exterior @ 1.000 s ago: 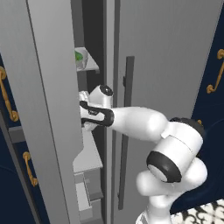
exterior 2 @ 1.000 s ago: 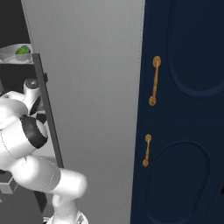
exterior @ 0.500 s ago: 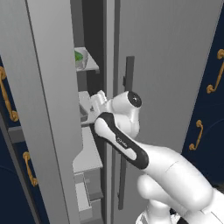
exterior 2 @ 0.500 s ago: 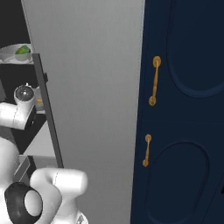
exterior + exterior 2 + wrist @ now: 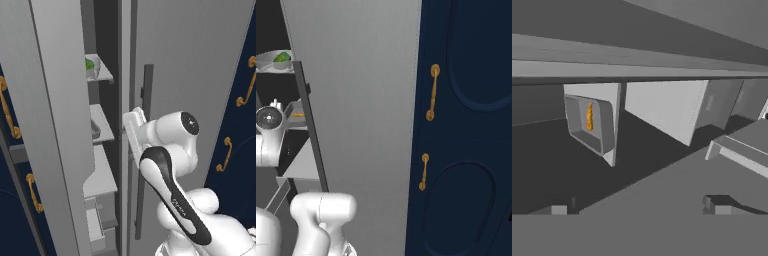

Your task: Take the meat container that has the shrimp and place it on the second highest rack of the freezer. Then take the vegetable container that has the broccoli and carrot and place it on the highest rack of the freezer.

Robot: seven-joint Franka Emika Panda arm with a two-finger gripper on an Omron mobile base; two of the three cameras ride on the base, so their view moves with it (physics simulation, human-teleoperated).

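Note:
The shrimp container (image 5: pixel 589 119), a grey tub with an orange shrimp in it, sits on the second highest freezer rack (image 5: pixel 102 122) and shows again in the right base view (image 5: pixel 295 114). The vegetable container (image 5: pixel 91 66) with green broccoli stands on the highest rack (image 5: pixel 102 75); the right base view shows it too (image 5: pixel 277 59). My gripper (image 5: pixel 637 210) is open and holds nothing. It points into the freezer, a short way back from the shrimp container. My hand (image 5: pixel 133 125) hangs at the door gap, level with the second rack.
The freezer's grey left door (image 5: pixel 55 125) stands open. The shut right door (image 5: pixel 200 75) carries a dark vertical handle (image 5: pixel 145 150) close beside my arm. Lower racks and drawers (image 5: pixel 97 225) lie beneath. Navy cabinets with brass handles (image 5: pixel 431 92) flank the freezer.
My hand has drawn back out of the freezer toward the door gap and the arm has folded up. The shrimp container stays on the second rack.

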